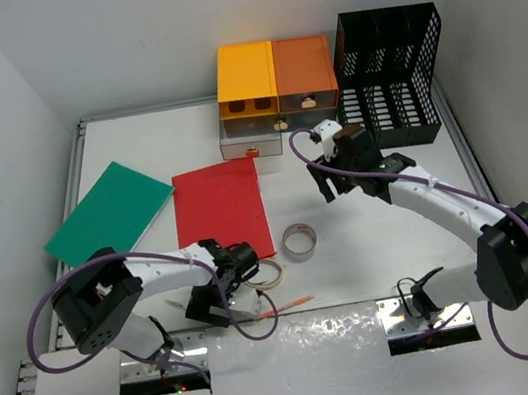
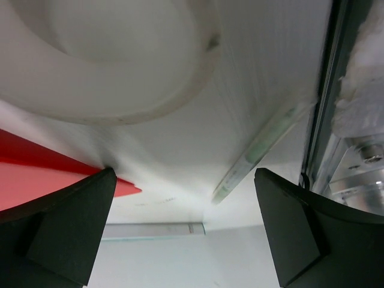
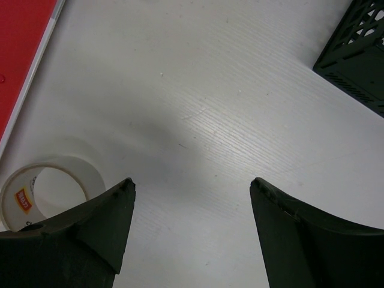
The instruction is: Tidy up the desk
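Across the white flat table (image 1: 374, 250), the left pincer (image 2: 185, 172) stands wide and empty beside a white tape ring (image 2: 180, 99); the right pincer (image 3: 192, 180) hovers spread and empty

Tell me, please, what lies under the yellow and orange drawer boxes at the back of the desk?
A grey drawer tray juts out beneath the yellow box, resting on the desk. How far it reaches under the orange box is covered, as is its inside.
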